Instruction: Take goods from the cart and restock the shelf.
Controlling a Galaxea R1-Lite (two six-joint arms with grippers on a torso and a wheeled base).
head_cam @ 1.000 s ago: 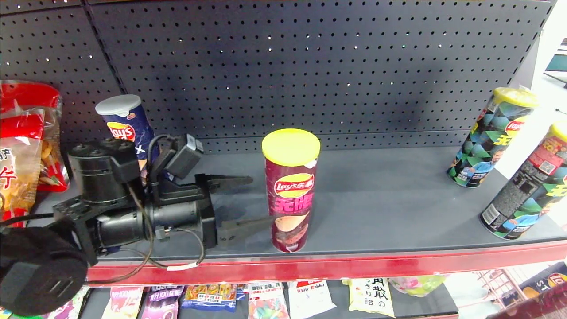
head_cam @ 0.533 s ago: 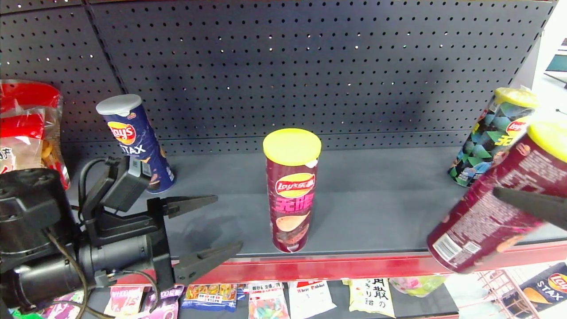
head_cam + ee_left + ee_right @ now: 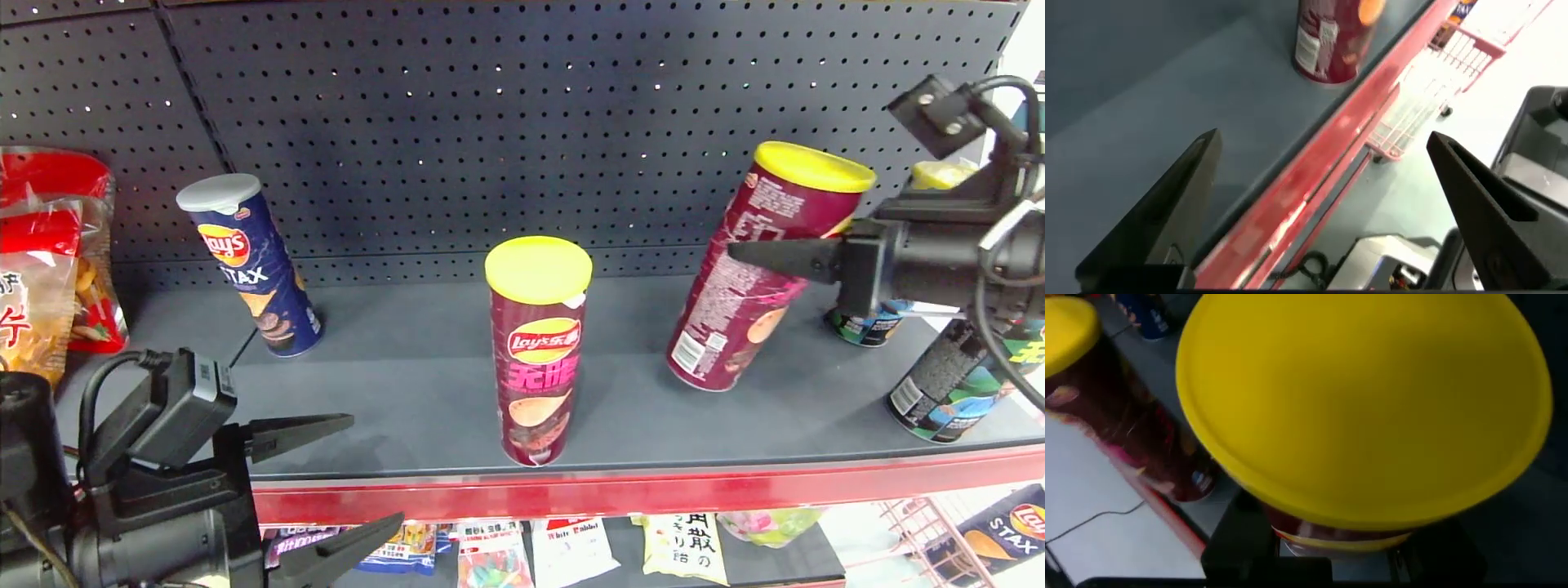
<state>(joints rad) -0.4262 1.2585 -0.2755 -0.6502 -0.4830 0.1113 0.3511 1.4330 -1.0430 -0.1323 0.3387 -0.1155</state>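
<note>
Around: standing can (image 3: 536, 359) is sitting left of the maroon can (image 3: 735, 318); patterned cans (image 3: 939, 384) are crowding its right.
Right gripper (image 3: 767, 249): is clamping the tilted maroon can.
Left gripper (image 3: 375, 469): is gaping wide.

A shop: a pegboard-backed shelf (image 3: 392, 384) with a red front edge carries crisp tubes (image 3: 536, 351), snack packets (image 3: 571, 549) racked below.

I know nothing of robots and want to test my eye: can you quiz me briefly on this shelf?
1. True or false: the left end effector holds a can.
2. The can in the right end effector is: A lying flat, B tilted, C upside down.
3. How many maroon cans are at the shelf?
Key: 1 false, it is open and empty; 2 B; 3 two, the held one and the middle can.
</note>
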